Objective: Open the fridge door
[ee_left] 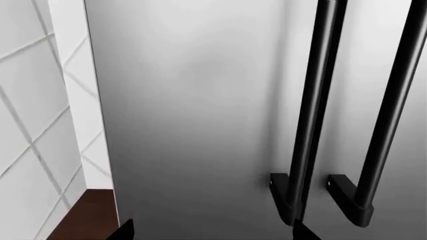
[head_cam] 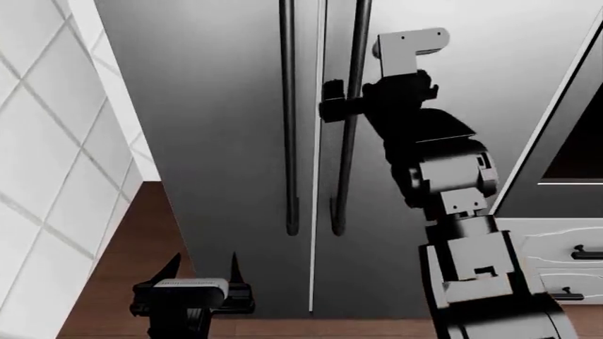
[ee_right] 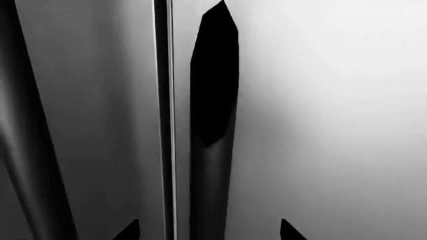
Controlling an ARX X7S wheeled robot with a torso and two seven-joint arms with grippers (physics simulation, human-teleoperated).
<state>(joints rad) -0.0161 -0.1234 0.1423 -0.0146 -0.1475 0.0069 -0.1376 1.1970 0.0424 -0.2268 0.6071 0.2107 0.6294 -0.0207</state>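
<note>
The fridge door [head_cam: 452, 63] is the right-hand brushed-steel panel, and it looks closed flush with its twin [head_cam: 217, 106]. Its black bar handle [head_cam: 354, 85] runs along its left edge beside the centre seam. My right gripper [head_cam: 332, 102] is raised to that handle. In the right wrist view the handle [ee_right: 212, 150] stands between the two wide-apart fingertips of the open right gripper [ee_right: 208, 231], untouched by them. My left gripper [head_cam: 203, 272] hangs low in front of the twin door, open and empty. From the left wrist I see both handles, the twin's [ee_left: 308, 110] and the fridge door's [ee_left: 392, 110].
A white tiled wall [head_cam: 47, 155] stands close on the left. Brown wooden floor [head_cam: 132, 233] lies below the fridge. To the right is a dark-glass oven door [head_cam: 577, 148] above white drawers [head_cam: 565, 258] with black pulls.
</note>
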